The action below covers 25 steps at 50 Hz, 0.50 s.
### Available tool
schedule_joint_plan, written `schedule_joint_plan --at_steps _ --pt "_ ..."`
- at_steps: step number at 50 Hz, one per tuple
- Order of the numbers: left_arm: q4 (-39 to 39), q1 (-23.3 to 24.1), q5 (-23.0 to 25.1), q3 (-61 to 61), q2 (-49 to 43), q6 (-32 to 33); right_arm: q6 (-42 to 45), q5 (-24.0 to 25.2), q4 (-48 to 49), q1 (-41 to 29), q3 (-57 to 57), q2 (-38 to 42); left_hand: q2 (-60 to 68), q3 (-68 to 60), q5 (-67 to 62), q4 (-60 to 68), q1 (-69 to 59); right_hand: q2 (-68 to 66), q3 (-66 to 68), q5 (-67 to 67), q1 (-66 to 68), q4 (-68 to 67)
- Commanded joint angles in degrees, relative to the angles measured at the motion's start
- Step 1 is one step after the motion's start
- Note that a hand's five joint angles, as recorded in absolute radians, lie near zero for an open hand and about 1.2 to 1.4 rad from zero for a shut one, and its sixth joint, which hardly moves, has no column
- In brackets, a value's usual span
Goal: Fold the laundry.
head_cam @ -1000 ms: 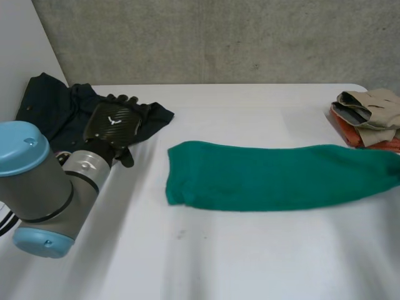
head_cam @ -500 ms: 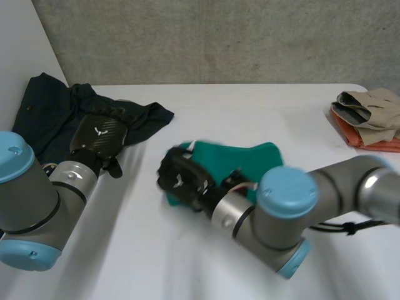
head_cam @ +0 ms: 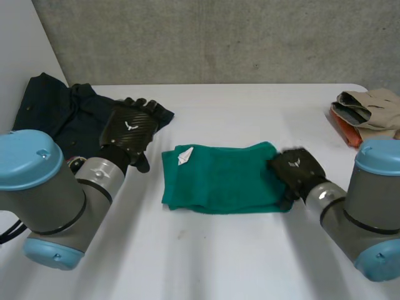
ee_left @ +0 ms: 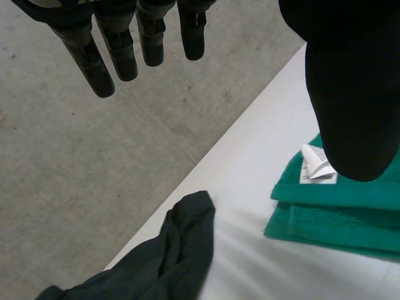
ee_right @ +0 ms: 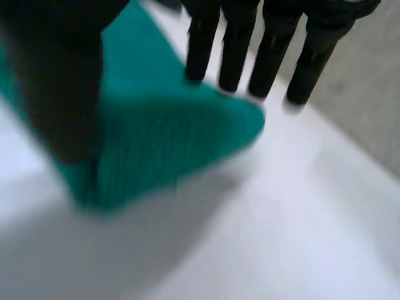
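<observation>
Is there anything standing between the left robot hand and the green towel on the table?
Nothing visible. Only bare white table lies between the left robot hand and the nearest edge of the green towel. The dark garment lies behind that hand, not in the gap.

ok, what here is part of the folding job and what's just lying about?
In the job: green towel, folded, mid-table; right hand at its edge, open.
Also in the job: dark garment by the left hand; beige cloth on orange cloth, far corner.

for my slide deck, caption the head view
Folded green towel, open right hand at its end, open left hand beside it
</observation>
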State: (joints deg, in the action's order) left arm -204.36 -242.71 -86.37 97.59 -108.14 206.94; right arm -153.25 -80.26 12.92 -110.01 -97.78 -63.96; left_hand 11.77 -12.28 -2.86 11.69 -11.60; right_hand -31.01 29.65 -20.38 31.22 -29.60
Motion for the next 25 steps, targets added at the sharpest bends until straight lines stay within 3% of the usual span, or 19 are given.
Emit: schedule_joint_plan --at_steps 1,5,10,18,21,25 --pt "0.11 0.74 -0.21 0.14 -0.67 0.04 7.87 -2.00 0.00 2.87 1.35 2.70 -1.77 2.28 2.86 -1.69 1.60 -48.99 50.35 -49.62 48.78 -50.40" --pt "0.19 0.74 -0.29 0.23 -0.24 0.04 8.05 -3.93 2.90 1.55 4.52 2.27 -1.77 2.28 2.86 -1.69 1.60 -48.99 50.35 -49.62 48.78 -50.40" --pt "0.19 0.57 -0.47 0.49 0.91 0.04 6.82 -3.76 5.80 -5.21 9.62 -2.04 -1.77 2.28 2.86 -1.69 1.60 -48.99 50.35 -49.62 48.78 -50.40" --pt "0.19 -0.13 -0.56 0.84 3.02 -0.13 9.54 5.98 5.90 -21.19 17.52 7.69 -1.77 2.28 2.86 -1.69 1.60 -48.99 50.35 -49.62 48.78 -50.40" --pt "0.19 -0.13 -0.65 0.93 3.11 -0.74 9.72 6.52 3.27 -22.97 18.93 10.96 -1.77 2.28 2.86 -1.69 1.60 -48.99 50.35 -49.62 48.78 -50.40" --pt "0.02 -0.13 -0.65 0.49 3.02 -2.85 9.11 5.47 -1.04 -23.15 20.61 13.25 -1.72 2.24 2.81 -1.64 1.56 -7.94 9.30 -8.57 7.73 -9.34"
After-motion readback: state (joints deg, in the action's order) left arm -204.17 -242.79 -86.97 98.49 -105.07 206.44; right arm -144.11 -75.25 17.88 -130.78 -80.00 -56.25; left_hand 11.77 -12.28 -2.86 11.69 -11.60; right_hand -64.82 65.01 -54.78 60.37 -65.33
